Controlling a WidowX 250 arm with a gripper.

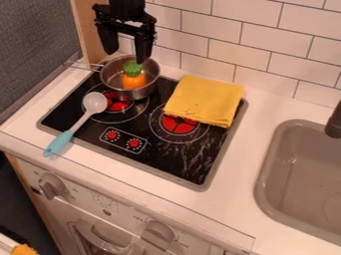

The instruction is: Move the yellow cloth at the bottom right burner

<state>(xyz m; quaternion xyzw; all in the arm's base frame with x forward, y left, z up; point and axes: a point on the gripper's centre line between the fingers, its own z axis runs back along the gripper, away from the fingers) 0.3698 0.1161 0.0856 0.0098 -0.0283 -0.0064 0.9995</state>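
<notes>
High at the upper left, the black gripper (125,50) hangs above the metal pot, its two fingers spread apart with nothing between them. The folded yellow cloth (205,100) lies flat on the right rear part of the black stovetop (180,162), left of and apart from the sink. Its lower edge covers the upper part of the right red burner (178,125), and its upper edge comes close to the tiled wall.
A metal pot (148,85) holding an orange and green toy (134,79) stands at the stove's back left. A spoon (93,103) with a blue handle crosses the front edge near its left end. The grey sink (269,169) is at right, with a dark faucet (334,122).
</notes>
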